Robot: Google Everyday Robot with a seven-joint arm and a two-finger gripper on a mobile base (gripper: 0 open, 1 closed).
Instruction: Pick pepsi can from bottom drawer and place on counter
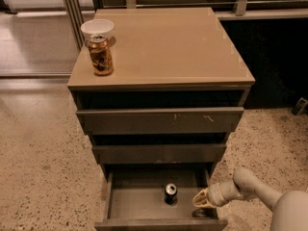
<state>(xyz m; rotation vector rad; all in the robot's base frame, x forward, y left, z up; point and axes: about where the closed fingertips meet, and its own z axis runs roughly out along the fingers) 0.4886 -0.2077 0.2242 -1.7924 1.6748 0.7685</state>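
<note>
The pepsi can (170,193) stands upright on the grey floor of the open bottom drawer (130,203), near its middle. The gripper (199,199) hangs inside the drawer's right side, to the right of the can and apart from it, on a cream arm (250,186) coming from the lower right. The counter (173,44) is the glossy tan top of the cabinet, above the two shallower drawers.
A brown-and-gold patterned can (101,55) stands at the counter's front left corner, with a white bowl behind it. Speckled floor (38,148) surrounds the cabinet. A dark rail and glass wall run behind it.
</note>
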